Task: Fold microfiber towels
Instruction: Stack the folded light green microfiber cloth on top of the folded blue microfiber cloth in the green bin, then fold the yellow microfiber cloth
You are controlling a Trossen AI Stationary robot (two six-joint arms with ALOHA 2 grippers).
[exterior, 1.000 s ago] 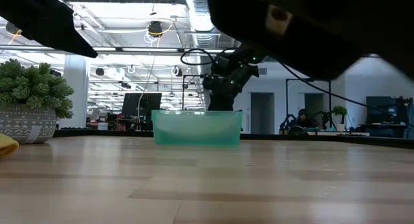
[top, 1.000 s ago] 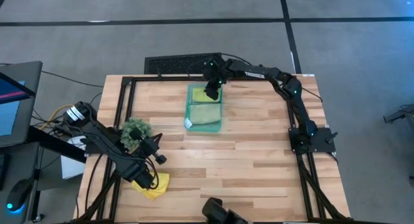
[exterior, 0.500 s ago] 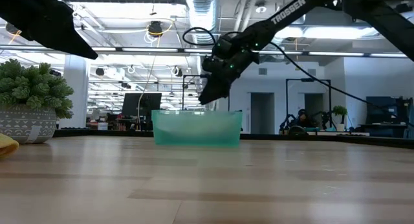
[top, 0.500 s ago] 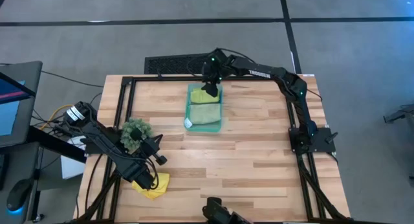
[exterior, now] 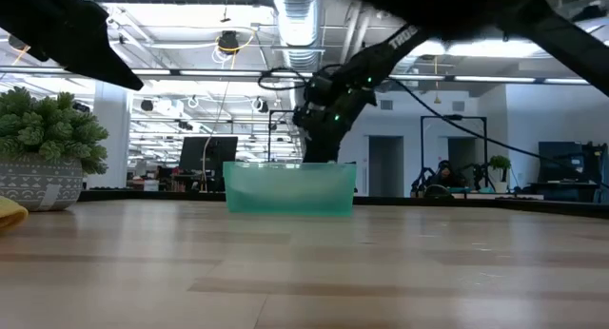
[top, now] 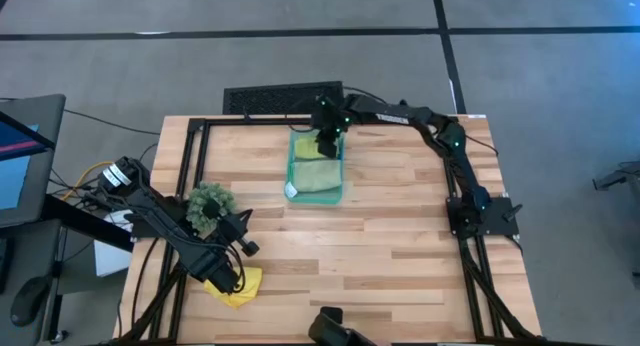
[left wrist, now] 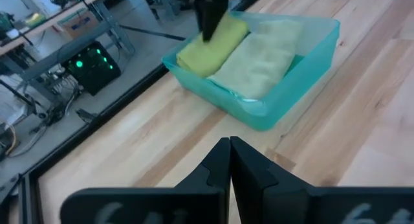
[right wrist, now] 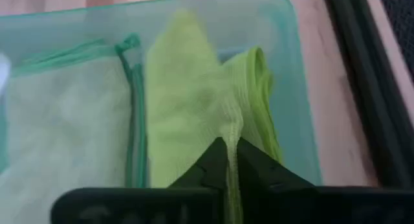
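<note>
Overhead, you see the right gripper (top: 326, 144) at the teal tray's (top: 292, 176) far end, bare wood (top: 400, 236) around; the left gripper (top: 226, 276), shut, sits over a yellow towel (top: 240, 286) near the front-left edge. Low down, an office lies beyond. Your right wrist shows fingers (right wrist: 259, 166) pinching the lime towel (right wrist: 187, 114) beside the sage towel (right wrist: 65, 133).

Grey floor (top: 250, 56) around the bench (top: 400, 236), crossed by dark seam lines. Bench top of pale wood strips, framed by black rails. Black vent grille (top: 270, 96) on floor at far edge. Monitor (top: 20, 156) on a stand at left, cables beneath. Low view: open hall behind, exposed ducting (exterior: 295, 15) and strip lights overhead, white column (exterior: 109, 129), dark doorways (exterior: 385, 165), distant desks with screens (exterior: 205, 158). Small potted plant (exterior: 500, 167) far right.
</note>
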